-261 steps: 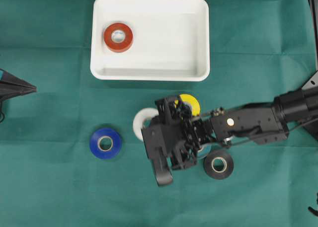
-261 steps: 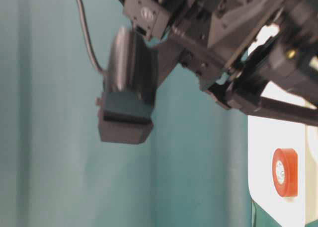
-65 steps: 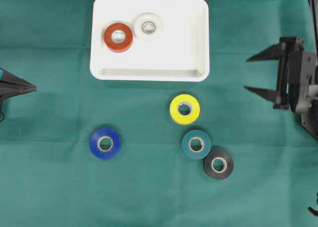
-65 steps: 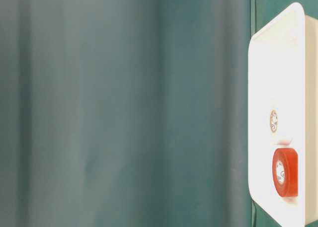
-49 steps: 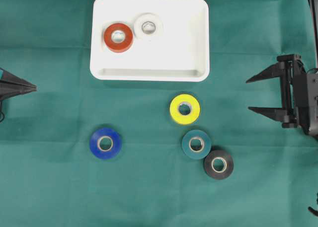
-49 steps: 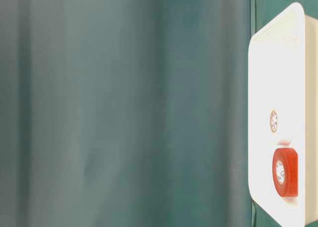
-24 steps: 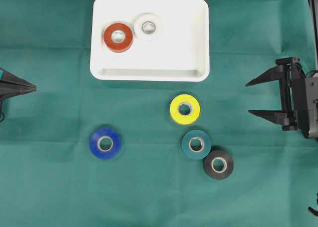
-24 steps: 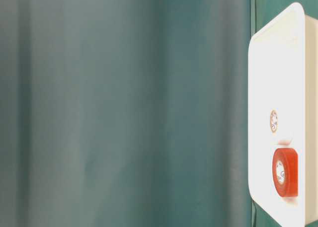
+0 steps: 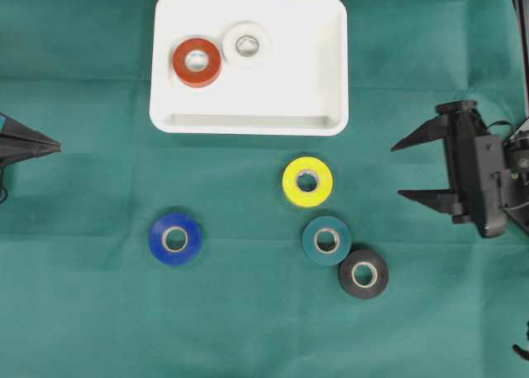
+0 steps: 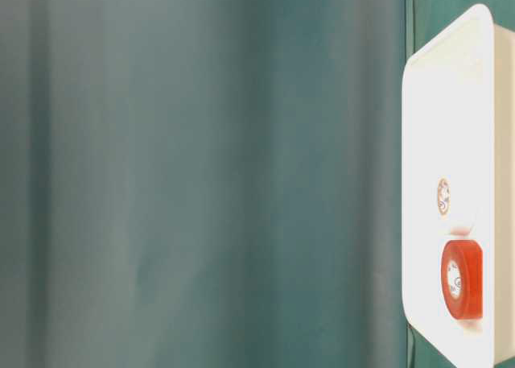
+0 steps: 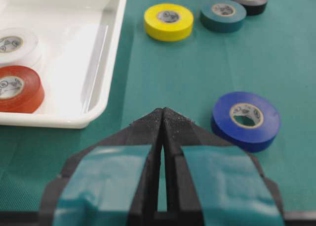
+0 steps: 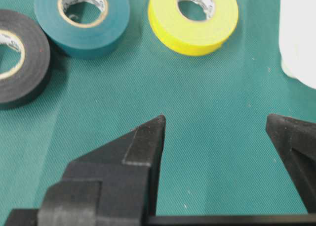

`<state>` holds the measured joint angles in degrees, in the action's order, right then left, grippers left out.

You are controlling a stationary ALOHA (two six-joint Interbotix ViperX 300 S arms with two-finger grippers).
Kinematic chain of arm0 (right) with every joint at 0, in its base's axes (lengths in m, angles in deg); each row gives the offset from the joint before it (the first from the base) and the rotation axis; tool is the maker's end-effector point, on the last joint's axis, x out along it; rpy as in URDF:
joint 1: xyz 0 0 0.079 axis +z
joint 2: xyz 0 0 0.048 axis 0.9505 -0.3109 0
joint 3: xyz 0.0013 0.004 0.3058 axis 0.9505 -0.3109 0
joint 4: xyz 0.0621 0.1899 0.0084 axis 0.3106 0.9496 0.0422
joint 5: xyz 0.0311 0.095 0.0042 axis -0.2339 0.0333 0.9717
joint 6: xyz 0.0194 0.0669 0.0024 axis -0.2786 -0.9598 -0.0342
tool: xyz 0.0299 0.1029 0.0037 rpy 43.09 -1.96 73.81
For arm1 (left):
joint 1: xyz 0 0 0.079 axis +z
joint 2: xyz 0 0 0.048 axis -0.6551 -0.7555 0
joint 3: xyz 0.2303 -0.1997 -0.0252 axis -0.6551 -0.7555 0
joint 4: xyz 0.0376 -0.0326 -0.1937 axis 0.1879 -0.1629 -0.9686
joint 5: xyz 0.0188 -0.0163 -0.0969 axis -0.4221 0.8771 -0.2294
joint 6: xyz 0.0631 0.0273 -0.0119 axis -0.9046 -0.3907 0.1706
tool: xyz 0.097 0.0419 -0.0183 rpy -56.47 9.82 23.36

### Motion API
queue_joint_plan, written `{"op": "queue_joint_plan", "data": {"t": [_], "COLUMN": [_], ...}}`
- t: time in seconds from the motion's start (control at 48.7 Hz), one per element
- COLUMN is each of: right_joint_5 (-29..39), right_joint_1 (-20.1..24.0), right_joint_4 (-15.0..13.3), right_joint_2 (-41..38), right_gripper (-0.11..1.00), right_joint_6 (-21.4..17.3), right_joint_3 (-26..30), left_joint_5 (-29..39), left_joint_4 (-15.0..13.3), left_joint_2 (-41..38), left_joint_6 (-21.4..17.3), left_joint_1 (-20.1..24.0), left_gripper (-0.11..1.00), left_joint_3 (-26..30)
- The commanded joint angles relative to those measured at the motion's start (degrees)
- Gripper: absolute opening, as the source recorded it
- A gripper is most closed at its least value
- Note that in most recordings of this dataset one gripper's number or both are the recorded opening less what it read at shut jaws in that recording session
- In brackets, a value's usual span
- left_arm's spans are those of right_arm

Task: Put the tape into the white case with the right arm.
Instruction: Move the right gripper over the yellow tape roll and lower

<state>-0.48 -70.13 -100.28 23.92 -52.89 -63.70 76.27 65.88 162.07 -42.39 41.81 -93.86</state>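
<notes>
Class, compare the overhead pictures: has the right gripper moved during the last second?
Yes. The right gripper has shifted left, from the picture's right edge toward the yellow tape, jaws open and empty.

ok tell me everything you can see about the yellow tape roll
The yellow tape roll is a glossy, plastic-looking ring with a pale printed core around an open centre hole. It lies flat on the green cloth, below the white case and outside it. The teal roll sits close beside it with a gap between them. Nothing touches it; the right claw stands open off to its right, empty.
</notes>
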Motion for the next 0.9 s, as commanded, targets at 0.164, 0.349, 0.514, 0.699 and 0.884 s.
{"op": "queue_joint_plan", "data": {"t": [0.164,0.349,0.514,0.699,0.884], "right_joint_5": [-0.53,-0.53,-0.53,-0.18,0.44], "right_joint_1": [1.23,1.76,2.29,3.34,3.78], "right_joint_4": [0.18,0.18,0.18,0.18,0.26], "right_joint_2": [-7.29,-14.33,-20.92,-27.33,-31.03], "right_gripper": [0.51,0.51,0.51,0.51,0.51], "right_joint_6": [-0.18,-0.18,-0.18,-0.18,-0.18], "right_joint_3": [6.33,11.60,16.61,21.71,24.79], "left_joint_5": [-0.53,-0.62,-0.62,-0.53,-0.53], "left_joint_4": [0.00,0.09,0.00,0.00,0.00], "left_joint_2": [-0.53,-0.53,-0.44,-0.44,-0.44], "left_joint_6": [0.09,0.09,0.09,0.09,0.09], "left_joint_1": [0.18,0.18,0.18,0.18,0.18], "left_gripper": [0.00,0.00,0.00,0.00,0.00], "left_joint_3": [0.79,0.70,0.70,0.70,0.70]}}
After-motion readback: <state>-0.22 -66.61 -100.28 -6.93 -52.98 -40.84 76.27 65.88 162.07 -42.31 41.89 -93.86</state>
